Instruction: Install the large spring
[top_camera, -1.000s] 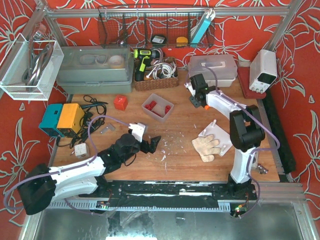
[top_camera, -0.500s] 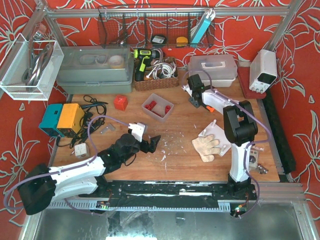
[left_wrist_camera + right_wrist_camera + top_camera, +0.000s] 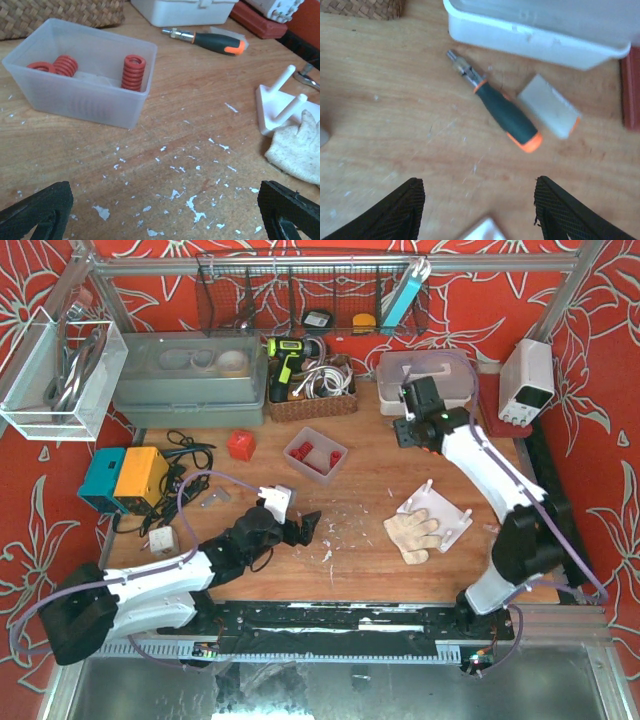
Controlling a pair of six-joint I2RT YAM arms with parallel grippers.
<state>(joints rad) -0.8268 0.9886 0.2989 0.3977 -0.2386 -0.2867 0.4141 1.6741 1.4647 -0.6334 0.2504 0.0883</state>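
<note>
The large spring (image 3: 134,72) is kept upright in the bin (image 3: 85,102), beyond the widely spread left gripper (image 3: 165,212). The right gripper (image 3: 480,200) is parted, empty.

The overhead camera hangs above and behind the arm bases and looks down on the whole table (image 3: 370,560). The left wrist camera sits low over the wood, facing about one o'clock, and takes in the spring bin (image 3: 80,95), the peg stand (image 3: 280,107) and the screwdriver (image 3: 207,40). The right wrist camera, out at one o'clock, looks down at a slant from close in. It shares that screwdriver and the white box (image 3: 535,35) with the left wrist view.
</note>
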